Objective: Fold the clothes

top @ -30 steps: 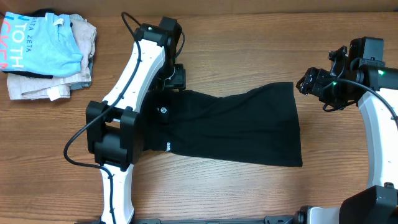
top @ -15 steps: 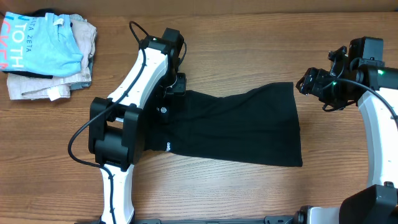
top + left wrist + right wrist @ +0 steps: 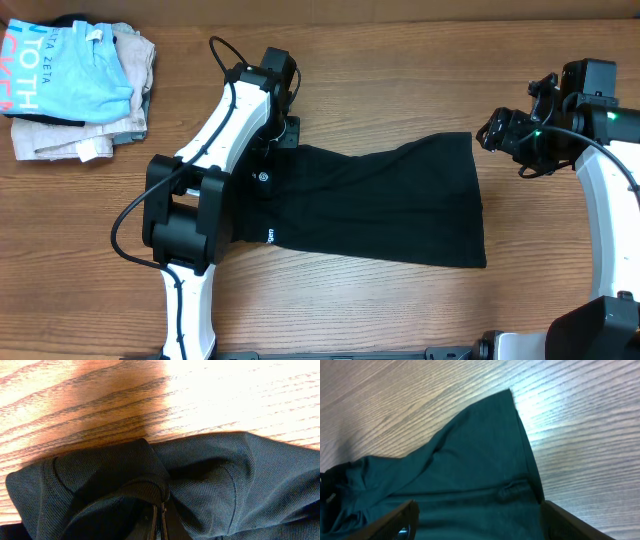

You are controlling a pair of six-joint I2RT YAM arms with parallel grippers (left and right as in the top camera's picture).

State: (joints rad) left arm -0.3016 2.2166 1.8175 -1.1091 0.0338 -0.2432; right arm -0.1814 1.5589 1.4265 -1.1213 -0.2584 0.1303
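Observation:
A black polo shirt (image 3: 380, 200) lies spread flat across the middle of the wooden table. My left gripper (image 3: 283, 132) is at its upper left end. In the left wrist view its fingers (image 3: 160, 522) are pressed together, with bunched collar fabric (image 3: 115, 480) pinched around them. My right gripper (image 3: 492, 132) hovers just off the shirt's upper right corner. In the right wrist view it (image 3: 480, 522) stands wide open, one finger (image 3: 395, 520) on each side, above the shirt's corner (image 3: 470, 460) and holding nothing.
A pile of clothes sits at the back left corner, a light blue printed shirt (image 3: 70, 60) on top of beige cloth (image 3: 95, 140). The left arm's white links (image 3: 215, 130) cross the shirt's left end. The right arm's base (image 3: 600, 320) stands at the lower right.
My left gripper lowered onto the collar and closed from open to shut on the fabric. The right arm and the shirt have not moved.

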